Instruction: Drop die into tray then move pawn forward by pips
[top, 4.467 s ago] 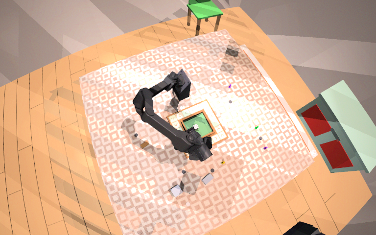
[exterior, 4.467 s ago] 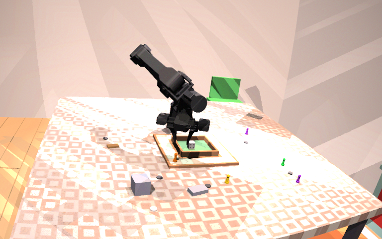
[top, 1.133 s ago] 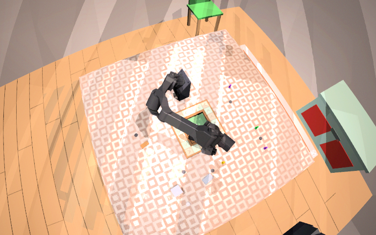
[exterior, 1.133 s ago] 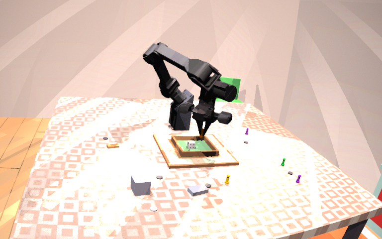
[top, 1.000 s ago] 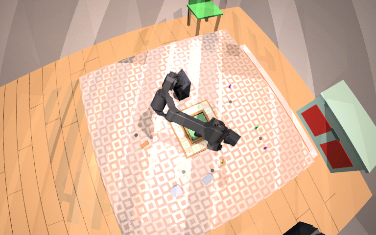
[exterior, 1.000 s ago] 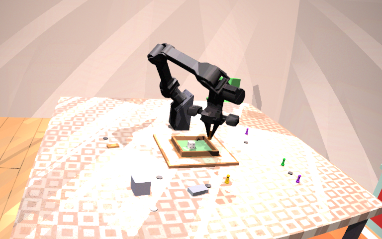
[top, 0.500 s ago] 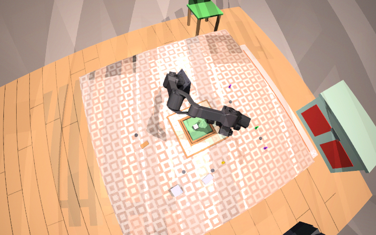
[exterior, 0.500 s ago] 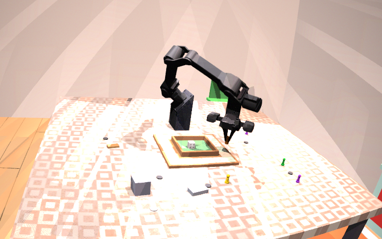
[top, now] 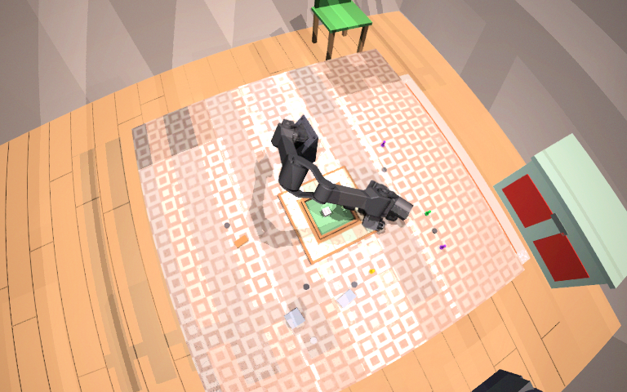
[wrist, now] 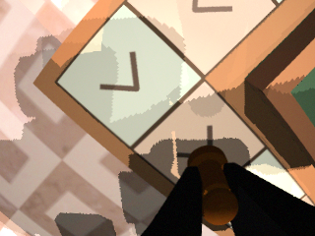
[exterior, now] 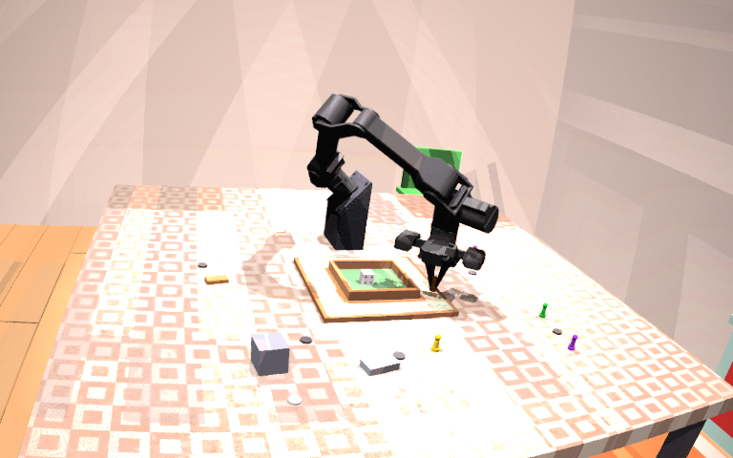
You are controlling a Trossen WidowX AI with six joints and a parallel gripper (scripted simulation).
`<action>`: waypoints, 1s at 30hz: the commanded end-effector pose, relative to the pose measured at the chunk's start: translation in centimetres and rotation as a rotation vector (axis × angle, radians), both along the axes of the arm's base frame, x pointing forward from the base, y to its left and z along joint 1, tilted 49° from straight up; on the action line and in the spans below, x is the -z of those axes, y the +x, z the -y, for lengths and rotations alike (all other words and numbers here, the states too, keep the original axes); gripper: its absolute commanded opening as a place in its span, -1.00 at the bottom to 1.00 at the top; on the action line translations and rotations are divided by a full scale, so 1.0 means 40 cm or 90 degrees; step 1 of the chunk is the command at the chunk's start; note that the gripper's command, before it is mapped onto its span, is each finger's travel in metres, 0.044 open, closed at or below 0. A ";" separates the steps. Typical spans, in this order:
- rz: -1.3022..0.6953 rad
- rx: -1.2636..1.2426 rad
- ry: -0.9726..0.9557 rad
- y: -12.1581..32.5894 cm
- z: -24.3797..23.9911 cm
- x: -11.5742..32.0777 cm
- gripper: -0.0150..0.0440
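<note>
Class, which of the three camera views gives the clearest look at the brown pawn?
The wrist view: the pawn fills the lower centre, clamped in the tool above an arrow square. The exterior view shows only a brown sliver at the fingertips. In the top view the arm hides it.
</note>
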State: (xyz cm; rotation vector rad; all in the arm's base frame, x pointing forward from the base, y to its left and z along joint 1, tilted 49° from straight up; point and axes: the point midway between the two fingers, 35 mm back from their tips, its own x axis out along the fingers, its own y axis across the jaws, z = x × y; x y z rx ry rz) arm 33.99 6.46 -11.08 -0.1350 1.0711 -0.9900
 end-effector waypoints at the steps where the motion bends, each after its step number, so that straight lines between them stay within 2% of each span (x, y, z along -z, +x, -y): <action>1: 0.000 -0.006 -0.003 0.002 0.006 0.006 -0.49; 9: 0.000 -0.006 -0.004 0.005 0.028 0.025 -0.49; 19: 0.001 -0.001 0.000 0.004 0.016 0.016 0.40; 25: 0.000 -0.006 -0.002 -0.011 -0.070 -0.062 0.93; 26: 0.000 -0.006 -0.002 -0.011 -0.070 -0.062 1.00; 30: -0.013 -0.018 -0.004 -0.026 -0.073 -0.080 1.00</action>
